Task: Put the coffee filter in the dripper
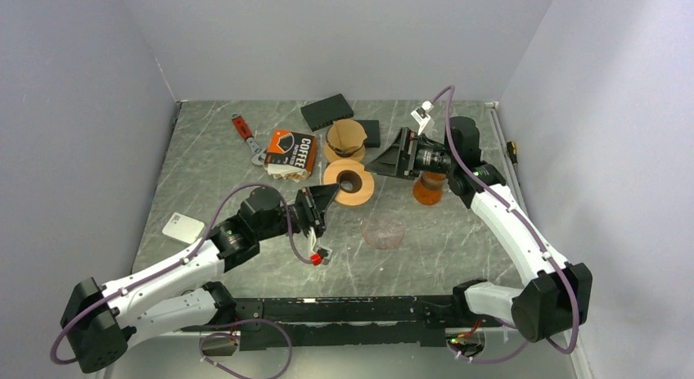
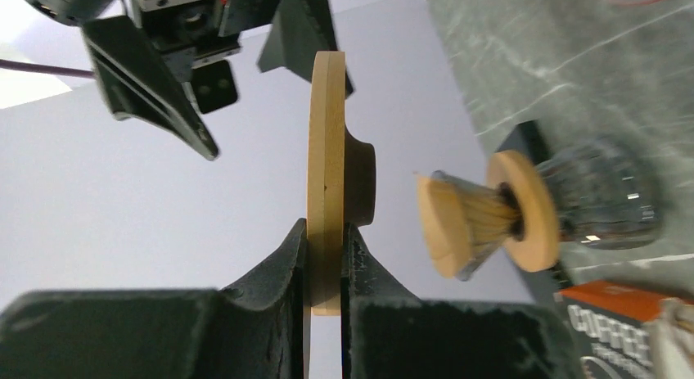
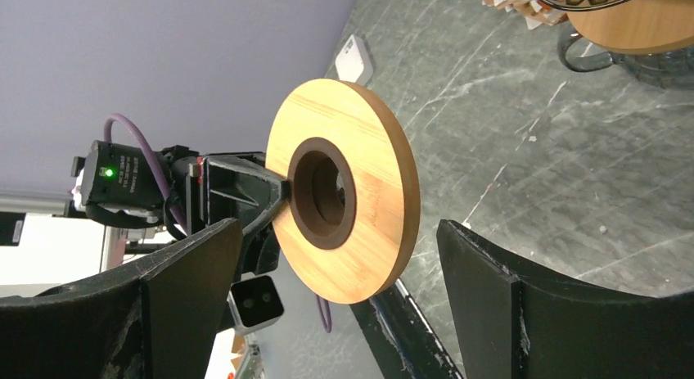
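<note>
My left gripper (image 1: 327,196) (image 2: 326,227) is shut on the rim of a flat wooden ring (image 1: 360,191) (image 2: 326,133) (image 3: 376,174) with a dark inner collar, holding it off the table. My right gripper (image 1: 378,162) (image 3: 335,232) faces the ring, open wide, one finger on each side and touching nothing. Behind the ring stands the glass dripper (image 1: 344,154) (image 2: 532,211) with a wooden collar. A brown paper coffee filter (image 1: 346,134) (image 2: 446,223) sits in its cone.
A box of coffee filters (image 1: 291,150) lies left of the dripper, near a red tool (image 1: 244,133). Two black boxes (image 1: 327,111) sit at the back. An amber glass (image 1: 427,189) stands under my right arm. A pinkish glass disc (image 1: 383,231) and a white pad (image 1: 182,227) lie nearer.
</note>
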